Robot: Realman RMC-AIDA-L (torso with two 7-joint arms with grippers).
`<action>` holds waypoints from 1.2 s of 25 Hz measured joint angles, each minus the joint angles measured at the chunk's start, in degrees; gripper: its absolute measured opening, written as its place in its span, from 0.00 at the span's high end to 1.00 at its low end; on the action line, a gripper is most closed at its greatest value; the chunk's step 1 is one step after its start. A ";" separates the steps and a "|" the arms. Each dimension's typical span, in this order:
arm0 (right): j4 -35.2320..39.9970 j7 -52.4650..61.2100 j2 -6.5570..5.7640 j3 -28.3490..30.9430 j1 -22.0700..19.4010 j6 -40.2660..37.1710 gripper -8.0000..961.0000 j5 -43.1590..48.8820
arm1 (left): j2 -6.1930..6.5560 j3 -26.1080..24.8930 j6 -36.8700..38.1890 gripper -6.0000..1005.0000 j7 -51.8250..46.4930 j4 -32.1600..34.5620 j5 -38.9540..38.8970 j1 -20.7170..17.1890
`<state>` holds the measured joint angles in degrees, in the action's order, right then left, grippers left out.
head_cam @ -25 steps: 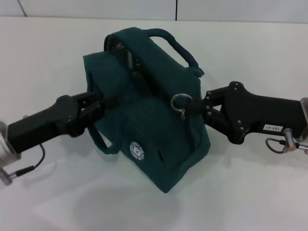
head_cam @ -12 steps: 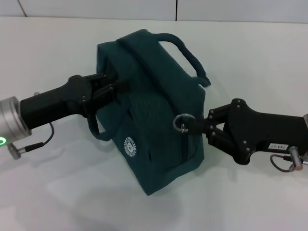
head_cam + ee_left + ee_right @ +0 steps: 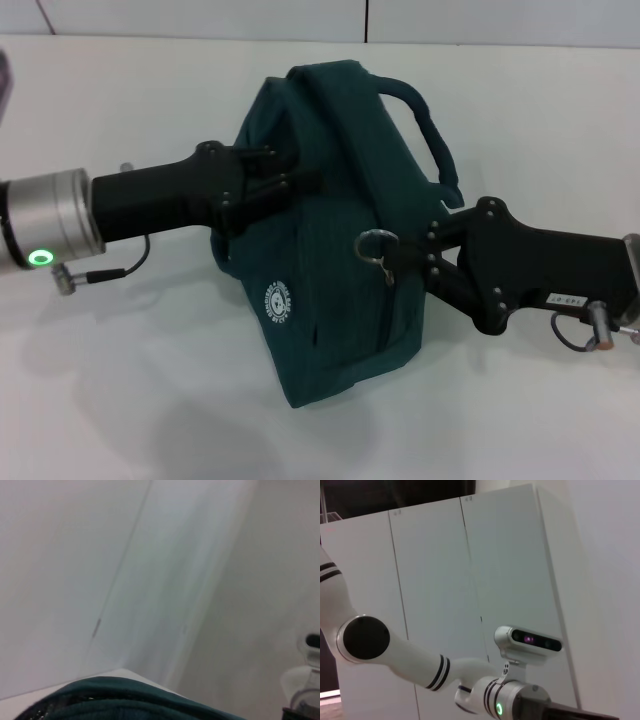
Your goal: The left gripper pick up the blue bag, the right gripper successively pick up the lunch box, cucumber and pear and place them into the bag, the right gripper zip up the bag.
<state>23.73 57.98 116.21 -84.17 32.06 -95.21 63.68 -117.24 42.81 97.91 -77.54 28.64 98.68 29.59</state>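
teal-blue bag [image 3: 330,250], white logo [image 3: 281,301]

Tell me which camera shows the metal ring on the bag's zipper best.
The head view: the zipper ring hangs clear against the bag, right at the right end effector. The left wrist view catches only the bag's edge; the right wrist view shows neither.

One blue bag [image 3: 340,260] sits mid-frame, with one loop handle [image 3: 425,120] showing at upper right and one metal ring pull [image 3: 376,243] (centre). Two black grippers flank it: the left gripper [image 3: 285,180] and the right gripper [image 3: 415,255].
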 joint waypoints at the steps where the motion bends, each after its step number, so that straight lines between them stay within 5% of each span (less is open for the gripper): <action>1: 0.00 -0.17 -0.01 -0.02 0.19 0.09 0.98 -0.03 | 0.04 0.00 0.04 0.71 0.00 -0.01 0.41 0.41; 24: 0.40 -0.59 -0.02 -1.45 2.22 3.13 0.98 -0.26 | 0.95 -0.53 1.66 0.69 5.19 0.80 -2.82 2.91; 30: 0.43 -0.59 -0.02 -1.44 2.22 2.75 0.98 -0.75 | 1.37 -0.57 2.55 0.50 6.73 1.46 -7.99 -0.01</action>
<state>24.15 57.39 116.19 -85.61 34.28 -92.46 62.93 -115.87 42.24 100.47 -70.81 30.10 90.70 29.58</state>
